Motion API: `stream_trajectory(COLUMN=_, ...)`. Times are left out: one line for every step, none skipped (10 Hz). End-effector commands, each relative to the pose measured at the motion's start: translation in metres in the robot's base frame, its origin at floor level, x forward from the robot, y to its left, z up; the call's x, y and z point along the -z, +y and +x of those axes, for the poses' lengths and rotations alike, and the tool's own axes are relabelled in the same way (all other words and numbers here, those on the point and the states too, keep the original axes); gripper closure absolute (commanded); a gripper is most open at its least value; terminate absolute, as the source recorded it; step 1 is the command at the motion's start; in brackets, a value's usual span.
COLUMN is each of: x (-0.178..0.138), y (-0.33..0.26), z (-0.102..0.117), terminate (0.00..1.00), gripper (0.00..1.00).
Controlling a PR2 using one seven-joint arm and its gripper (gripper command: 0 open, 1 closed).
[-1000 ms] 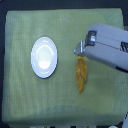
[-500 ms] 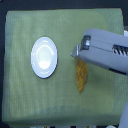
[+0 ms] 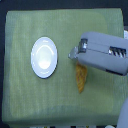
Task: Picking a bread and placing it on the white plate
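The bread (image 3: 80, 79) lies on the green cloth (image 3: 30, 107), pointing down toward the cloth's near edge. My gripper (image 3: 73, 53) sits right over its top end and hides that part. I cannot tell if my fingers are apart or together. The white plate (image 3: 44, 57) is near, toward the exterior view's left, with bare cloth between it and the bread.

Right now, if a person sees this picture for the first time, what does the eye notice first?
The large grey gripper reaches in from the exterior view's right, covering the upper end of the golden-orange bread that lies on the green cloth. The white plate stands out brightly toward the exterior view's left, with nothing on it.
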Motion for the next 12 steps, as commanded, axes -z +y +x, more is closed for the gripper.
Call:
stream_trajectory(x=0.015, y=-0.012, z=-0.024, terminate=0.00, gripper=0.00)
stream_trajectory(x=0.013, y=-0.006, z=-0.021, terminate=0.00, gripper=0.00)
stream_trajectory(x=0.011, y=-0.006, z=-0.021, terminate=0.00, gripper=0.00)
stream_trajectory(x=0.004, y=-0.001, z=-0.020, terminate=0.00, gripper=1.00)
stream_trajectory(x=0.001, y=0.001, z=-0.019, terminate=0.00, gripper=1.00)
stream_trajectory(x=-0.003, y=-0.002, z=-0.014, terminate=0.00, gripper=1.00)
stream_trajectory(x=-0.005, y=-0.003, z=-0.012, terminate=0.00, gripper=1.00)
stream_trajectory(x=-0.008, y=-0.005, z=-0.011, terminate=0.00, gripper=1.00)
stream_trajectory(x=-0.009, y=-0.007, z=-0.011, terminate=0.00, gripper=1.00)
stream_trajectory(x=-0.010, y=-0.009, z=-0.010, terminate=0.00, gripper=1.00)
stream_trajectory(x=-0.011, y=-0.010, z=-0.009, terminate=0.00, gripper=1.00)
stream_trajectory(x=-0.012, y=-0.010, z=-0.009, terminate=0.00, gripper=1.00)
